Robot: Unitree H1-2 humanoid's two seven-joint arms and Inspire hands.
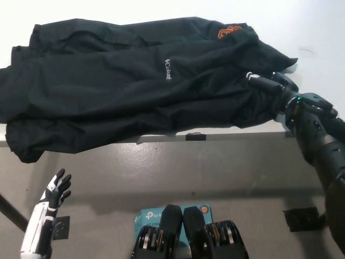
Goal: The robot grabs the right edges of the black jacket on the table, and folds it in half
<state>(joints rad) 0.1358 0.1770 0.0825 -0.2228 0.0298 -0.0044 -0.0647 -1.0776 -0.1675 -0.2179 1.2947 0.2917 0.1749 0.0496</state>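
Observation:
The black jacket (135, 86) lies spread across the white table (302, 27), with a white chest logo and an orange emblem near its far right. Its front hem hangs over the table's near edge at the left. My black right hand (269, 85) rests on the jacket's right edge, fingers pointing left over the cloth; whether they pinch the fabric is not visible. My white left hand (54, 194) hangs low at the lower left, below the table, fingers apart and holding nothing.
The table's front edge (215, 136) runs across the middle of the picture. Grey floor lies below it, with a teal box (156, 216) near my body and a small black object (302, 218) at the lower right.

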